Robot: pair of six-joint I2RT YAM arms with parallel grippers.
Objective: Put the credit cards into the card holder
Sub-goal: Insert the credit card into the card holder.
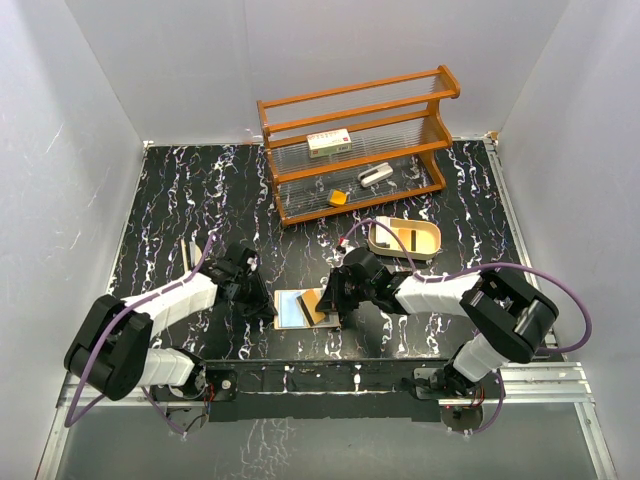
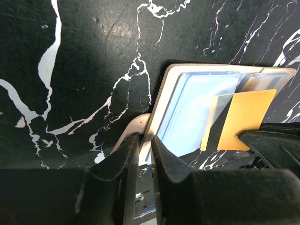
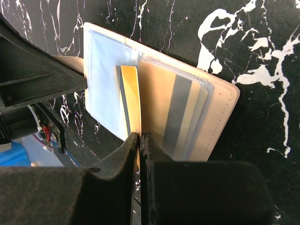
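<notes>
The right claw (image 1: 333, 300) is clenched tight on the end of an orange-yellow card (image 3: 131, 93) with a dark stripe. The card's far end lies on the pale blue left pocket of the open wallet (image 3: 220, 108), at the fold. In the clear pocket on the wallet's other half sits a tan card (image 3: 173, 108) with a grey stripe.

The left claw (image 2: 144, 140) has only a narrow gap between its fingers. The wallet's outer rim and its rounded flap sit right at that gap. I cannot tell whether it pinches the rim or just stands over it.

The wallet lies flat and opened near the middle of the table's front edge, between the 2 claws, the left claw at its left rim and the right claw at its right side.

The table (image 1: 180, 200) is black with white marbled veins. A wooden rack (image 1: 360, 140) with clear ribbed shelves stands at the back edge, right of the middle. A white box (image 1: 328, 142) with red print lies on a higher shelf, and a small orange block (image 1: 338, 198) and a grey-and-black object (image 1: 375, 176) lie on the lowest. An oval beige tray (image 1: 425, 226) rests in front of the rack, towards the right edge, with something dark inside. Plain white walls close in 3 sides, and purple cables loop from both arms.
</notes>
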